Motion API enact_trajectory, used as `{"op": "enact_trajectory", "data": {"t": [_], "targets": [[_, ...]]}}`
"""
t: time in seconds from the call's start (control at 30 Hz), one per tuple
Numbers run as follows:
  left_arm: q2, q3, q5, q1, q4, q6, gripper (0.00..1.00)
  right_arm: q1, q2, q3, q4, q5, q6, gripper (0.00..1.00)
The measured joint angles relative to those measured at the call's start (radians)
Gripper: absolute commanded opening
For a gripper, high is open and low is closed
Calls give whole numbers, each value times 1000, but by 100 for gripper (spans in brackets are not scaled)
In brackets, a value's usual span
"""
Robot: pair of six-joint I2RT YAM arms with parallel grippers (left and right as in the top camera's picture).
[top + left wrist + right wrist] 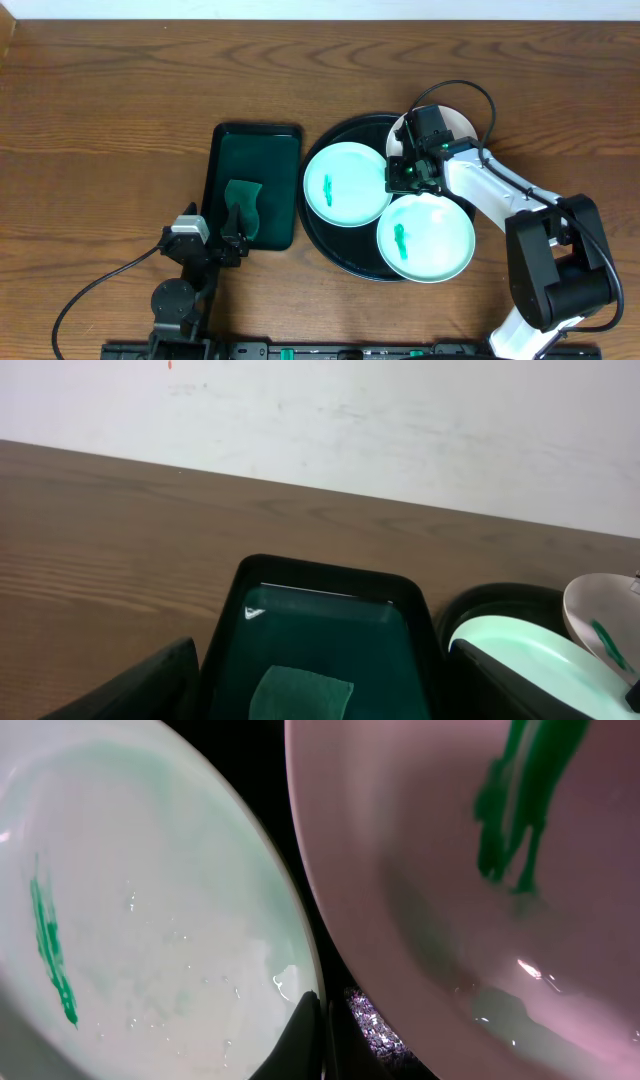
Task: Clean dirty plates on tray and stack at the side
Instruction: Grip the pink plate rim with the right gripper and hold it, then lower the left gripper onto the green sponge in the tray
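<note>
All three plates are on the round black tray (326,250), each with a green smear, and none is stacked at the side yet, so I judge the cleaning has barely begun. My right gripper (405,178) sits low where the left plate (345,183) and the far plate almost meet, with the far plate (462,122) partly hidden behind my wrist. In my wrist view the fingertips (303,1032) come right up to the left plate's rim with only a sliver of gap. I cannot tell whether they pinch that rim or just rest beside it. My left gripper (236,218) hangs over the green tray (285,140) with its fingers spread wide and nothing in them. The sponge (245,195) lies flat between and just ahead of them. To do this well, I should grip one rim only, far enough in that the glossy edge cannot slip. I should lift that plate without nudging its neighbour, tilt it toward the middle, and bring the sponge squarely across the smear.
</note>
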Motion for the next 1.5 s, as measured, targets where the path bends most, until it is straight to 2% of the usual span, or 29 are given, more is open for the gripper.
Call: {"op": "enact_trajectory", "data": {"t": [0.57,0.73,0.9,1.13,1.5], "targets": [[0,0,13,0,8,-5,79,0,0,0,0,0,0,1],[1,25,69,0,-8,-100,79,0,0,0,0,0,0,1],[72,184,100,0,-54,-195,79,0,0,0,1,0,0,1],[359,594,112,0,-343,-220,79,0,0,-1,2,1,0,1],[946,1244,155,0,-957,-69,79,0,0,-2,4,1,0,1]]}}
